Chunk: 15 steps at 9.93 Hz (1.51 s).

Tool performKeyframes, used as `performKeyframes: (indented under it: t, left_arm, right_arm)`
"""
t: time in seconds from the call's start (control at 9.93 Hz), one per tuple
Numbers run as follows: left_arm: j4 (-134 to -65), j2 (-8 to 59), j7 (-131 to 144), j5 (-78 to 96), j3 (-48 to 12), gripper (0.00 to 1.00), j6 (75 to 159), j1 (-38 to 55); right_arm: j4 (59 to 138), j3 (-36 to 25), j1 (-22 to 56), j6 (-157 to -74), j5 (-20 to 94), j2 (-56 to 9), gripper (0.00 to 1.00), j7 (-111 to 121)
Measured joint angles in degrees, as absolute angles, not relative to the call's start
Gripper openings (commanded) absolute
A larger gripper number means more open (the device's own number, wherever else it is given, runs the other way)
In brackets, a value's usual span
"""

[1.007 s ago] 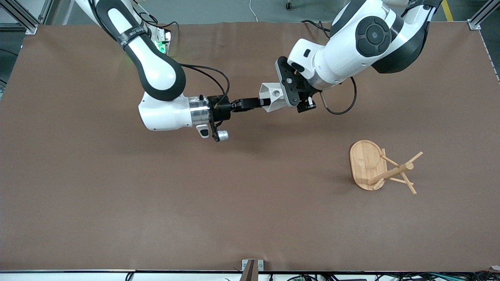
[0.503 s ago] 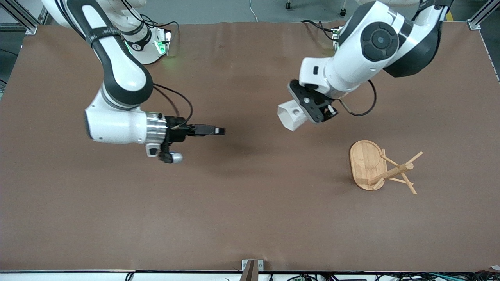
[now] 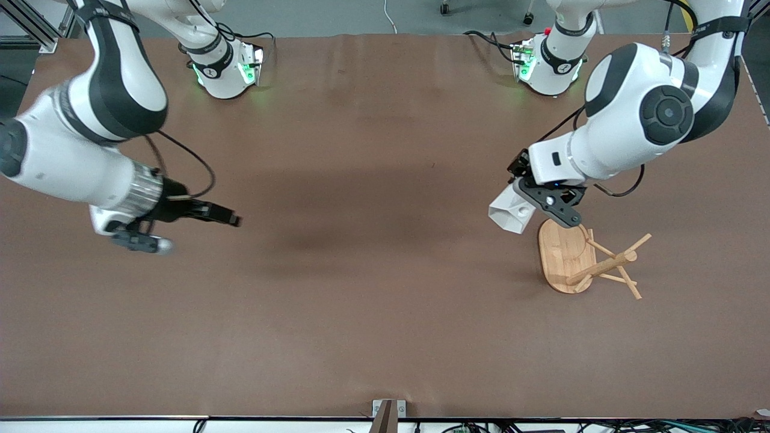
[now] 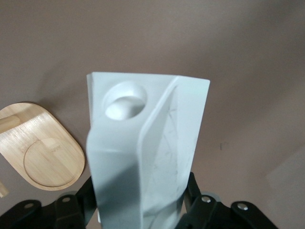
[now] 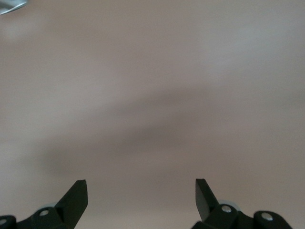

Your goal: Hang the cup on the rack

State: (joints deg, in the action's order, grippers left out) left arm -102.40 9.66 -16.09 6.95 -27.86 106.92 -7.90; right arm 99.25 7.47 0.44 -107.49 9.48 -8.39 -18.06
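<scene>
My left gripper (image 3: 540, 203) is shut on the white faceted cup (image 3: 512, 212) and holds it high in the air, still short of the rack's base, on the side toward the right arm's end. In the left wrist view the cup (image 4: 147, 148) fills the middle, its round side hole up, between my black fingers (image 4: 193, 200). The bamboo rack (image 3: 586, 258) lies toward the left arm's end of the table; its oval base (image 4: 40, 145) also shows in the left wrist view. My right gripper (image 3: 231, 219) is open and empty over bare table toward the right arm's end; its fingertips (image 5: 76, 195) stand wide apart.
The brown table mat (image 3: 373, 282) spreads bare between the two arms. The arm bases (image 3: 225, 66) stand along the table's edge farthest from the front camera. A small metal bracket (image 3: 388, 409) sits at the nearest edge.
My left gripper has carried the cup toward the rack, from mid-table to a place still short of the base. My right gripper has let go of the cup and drawn back toward its own end.
</scene>
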Motion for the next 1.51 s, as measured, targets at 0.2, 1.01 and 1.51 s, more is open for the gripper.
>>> performKeyframes:
  t: [0.2,1.01,1.51]
  left_arm:
    - [-104.4,9.6,-16.3,7.0,-27.6,0.00,109.6,-10.0]
    - [-108.4,12.2,-16.9,8.4,-15.2,0.00,116.5,-6.3]
    - [-108.4,12.2,-16.8,10.6,-12.1,0.02,116.6,-6.3]
  right_arm:
    - [98.6,4.3,0.5,-102.6,3.0,-4.1,1.00,-17.7]
    - [84.3,-8.2,0.3,-81.5,0.5,0.9,1.00,-1.8]
    - [84.3,-7.7,0.1,-81.5,0.5,0.4,1.00,-1.8]
